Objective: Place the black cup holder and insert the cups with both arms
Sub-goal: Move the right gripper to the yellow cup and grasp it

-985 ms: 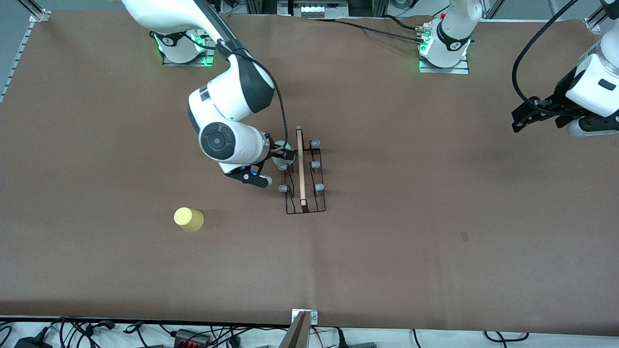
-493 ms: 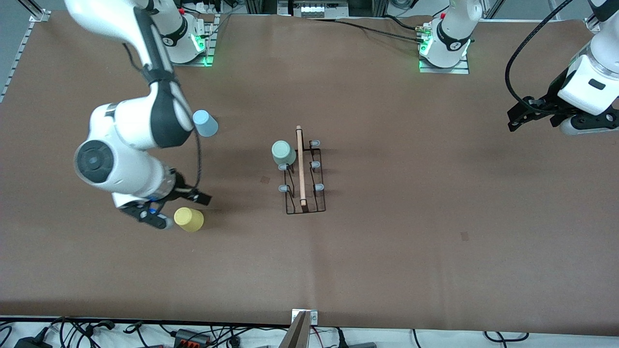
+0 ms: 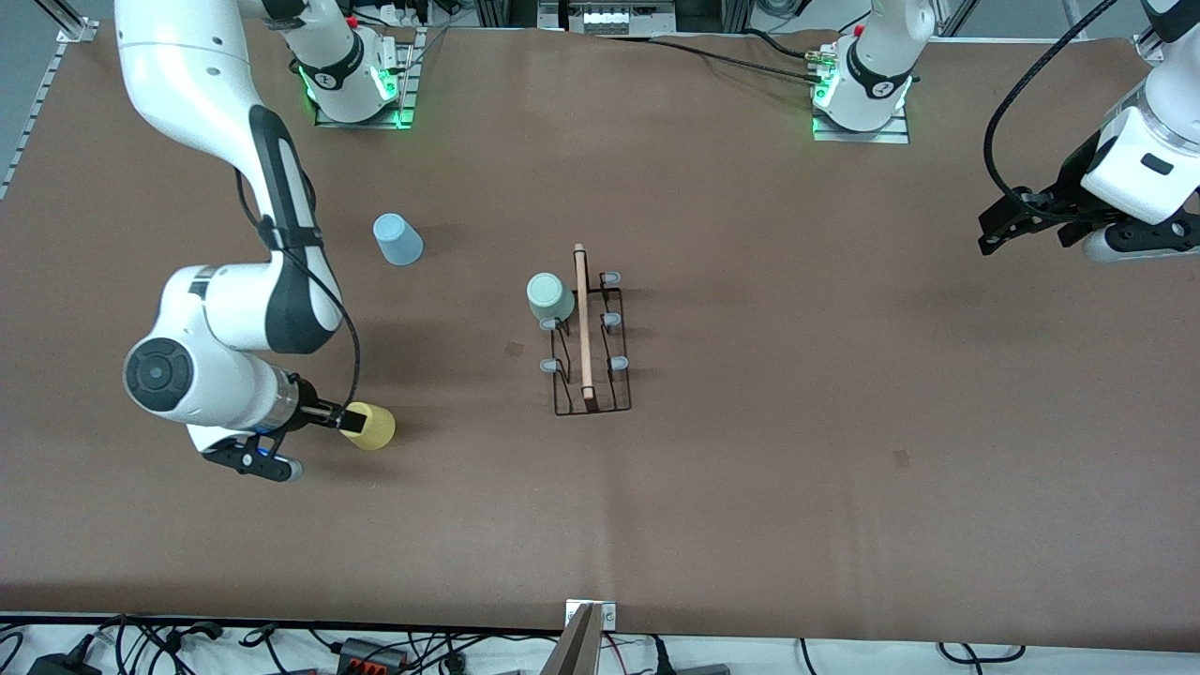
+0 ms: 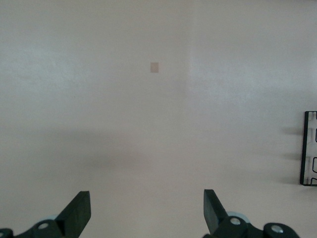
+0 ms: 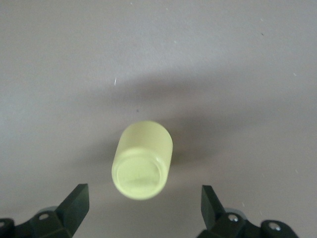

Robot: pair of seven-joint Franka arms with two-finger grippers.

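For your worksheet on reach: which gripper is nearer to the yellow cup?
Right. The right gripper is open right at the yellow cup; the left gripper waits open over the left arm's end of the table.

The rack (image 4: pixel 310 148) is cut off at the left wrist view's edge, the mint cup (image 3: pixel 549 297) hides one prong, and the right gripper (image 3: pixel 349 422) partly covers the yellow cup (image 3: pixel 373 427).

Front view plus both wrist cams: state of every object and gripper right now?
black cup holder: standing mid-table, one prong filled.
mint green cup: upside down on a holder prong.
light blue cup: upside down on the table, untouched.
yellow cup: upside down on the table, not gripped.
right gripper: open, at the yellow cup.
left gripper: open, empty, waiting over the table's left-arm end.
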